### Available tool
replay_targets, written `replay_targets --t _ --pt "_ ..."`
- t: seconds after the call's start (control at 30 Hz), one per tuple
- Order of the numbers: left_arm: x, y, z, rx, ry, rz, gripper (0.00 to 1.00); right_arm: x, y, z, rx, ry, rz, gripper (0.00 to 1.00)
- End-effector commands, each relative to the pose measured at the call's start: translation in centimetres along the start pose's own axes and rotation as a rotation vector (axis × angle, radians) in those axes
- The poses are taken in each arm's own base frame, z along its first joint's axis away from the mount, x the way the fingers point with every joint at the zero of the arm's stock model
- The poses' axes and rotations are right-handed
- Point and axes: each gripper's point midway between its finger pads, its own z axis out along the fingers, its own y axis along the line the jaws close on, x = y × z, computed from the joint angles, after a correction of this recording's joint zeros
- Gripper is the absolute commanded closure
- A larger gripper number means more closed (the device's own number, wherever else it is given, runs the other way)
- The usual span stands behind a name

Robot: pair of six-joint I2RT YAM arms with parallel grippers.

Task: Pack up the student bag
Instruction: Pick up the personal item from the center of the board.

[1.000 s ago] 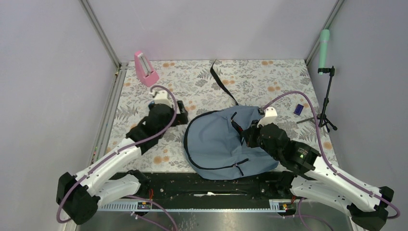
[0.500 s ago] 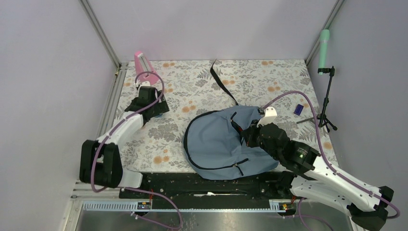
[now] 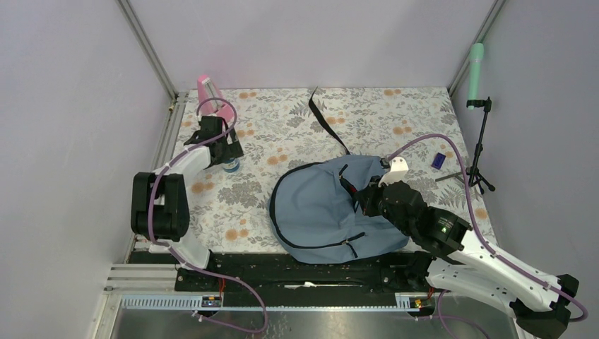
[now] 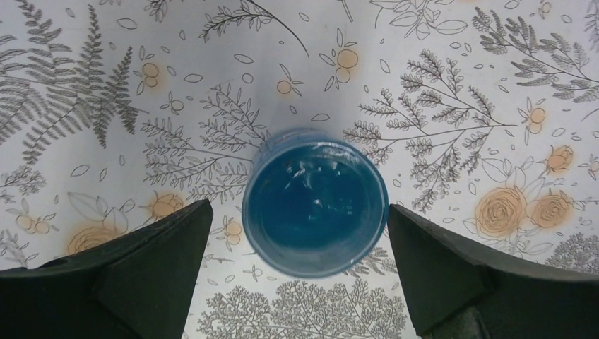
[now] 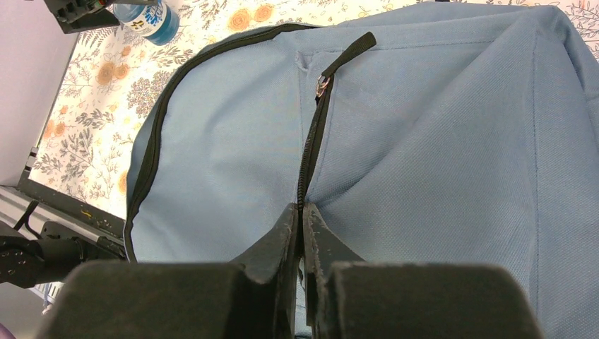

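The student bag (image 3: 321, 208) lay flat on the flowered table (image 3: 395, 113), front face up, in the near middle and just ahead of my right arm's base. Its black strap (image 3: 326, 121) trailed away toward the far edge. The main zipper looked open around the rounded rim.

My right gripper (image 5: 302, 219) was clenched on the student bag, its fingertips pinched together on the fabric at the near end of the short front zipper. The zipper pull (image 5: 322, 86) sat at the far end of that track, so I judged this hand was holding the bag's front up to keep it open.

Well apart to the left, my left gripper (image 4: 298, 212) hung over a blue bottle (image 4: 314, 201) with its jaws spread wide, one on either side and neither touching it. The bottle seemed to stand upright, seen end-on from above.

I took the step in hand to be picking up the first item to pack. The next move called for lowering around the bottle, squeezing squarely on its round body so it would not roll out, and then carrying it to the bag. The bag was already open.
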Motion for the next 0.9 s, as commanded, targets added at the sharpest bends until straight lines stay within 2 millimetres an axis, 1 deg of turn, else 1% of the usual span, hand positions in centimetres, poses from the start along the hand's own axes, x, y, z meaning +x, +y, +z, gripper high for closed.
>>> replay_targets --t 0.0,0.13,0.17,0.23,0.3,0.4,0.57,0.63,0.73,0.77,0.87 --pt "-1.9 -1.4 0.8 0.056 -0.011 0.02 0.01 -4.5 2.6 -1.1 -0.093 -0.144 0.088 0.92" --pt "-1.6 -1.6 1.5 0.066 0.015 0.022 0.11 -4.5 2.6 -1.2 -0.095 -0.145 0.089 0.92" --pt "-1.6 -1.5 1.6 0.065 0.017 0.021 0.15 -4.4 2.6 -1.2 -0.093 -0.144 0.09 0.92" --pt "-1.5 -1.4 1.8 0.061 0.022 0.019 0.28 -4.3 2.4 -1.2 -0.086 -0.142 0.09 0.92" --pt "-1.2 -1.2 1.8 0.055 0.028 0.017 0.4 -4.3 2.3 -1.2 -0.084 -0.141 0.092 0.92" --pt "-1.0 -1.0 1.9 0.048 0.025 0.019 0.53 -4.3 2.3 -1.3 -0.087 -0.145 0.098 0.92" --pt "-1.2 -1.3 1.2 0.074 0.0 0.022 0.62 -4.2 2.3 -1.2 -0.088 -0.14 0.097 0.92" --pt "-1.4 -1.6 0.5 0.1 -0.02 0.019 0.65 -4.1 2.3 -1.2 -0.088 -0.137 0.096 0.92" --pt "-1.7 -2.6 -1.7 0.179 -0.055 -0.011 0.68 -4.1 2.3 -1.1 -0.087 -0.136 0.098 0.92" --pt "-1.8 -3.0 -2.8 0.216 -0.081 -0.029 0.69 -4.1 2.3 -1.1 -0.085 -0.136 0.099 0.92" --pt "-1.4 -4.3 -6.4 0.347 -0.143 -0.072 0.71 -4.0 2.3 -1.0 -0.082 -0.133 0.097 0.92"
